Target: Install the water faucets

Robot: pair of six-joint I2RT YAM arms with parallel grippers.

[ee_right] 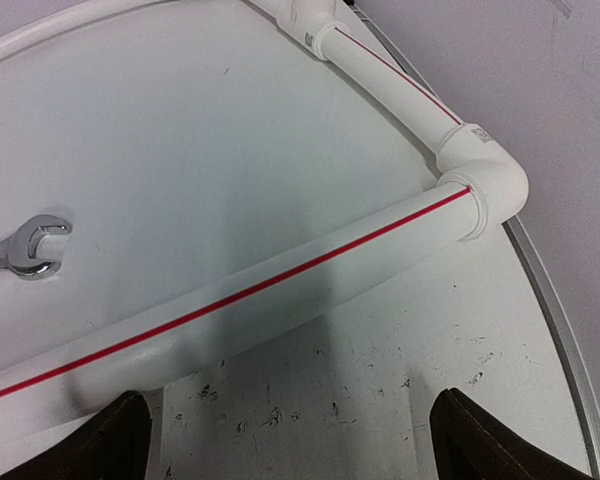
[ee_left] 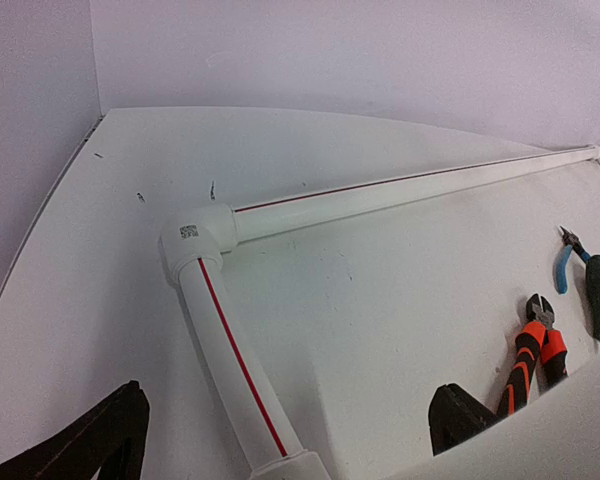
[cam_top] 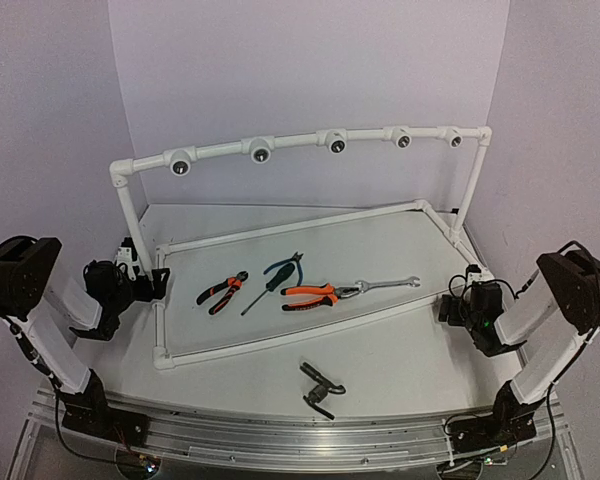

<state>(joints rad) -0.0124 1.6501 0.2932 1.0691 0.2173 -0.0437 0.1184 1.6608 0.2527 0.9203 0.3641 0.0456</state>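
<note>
Left gripper (cam_top: pixel 156 284) has its fingers spread wide on nothing, at 9 o'clock in the top view, just beside the white pipe frame (ee_left: pixel 227 345). Right gripper (cam_top: pixel 448 306), equally spread and bare, sits at 3 o'clock near the frame's corner. Inside the frame lie orange-handled pliers (cam_top: pixel 310 294) and a wrench (cam_top: pixel 385 285). The dark water faucet (cam_top: pixel 320 388) lies outside it at 6 o'clock, well apart from both.

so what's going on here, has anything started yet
Nothing is being handled yet. The left gripper and right gripper sit open and empty at the sides of the table. The small black faucet lies in front of the white pipe frame, apart from both grippers. Orange-handled pliers and a wrench lie inside the frame.
</note>
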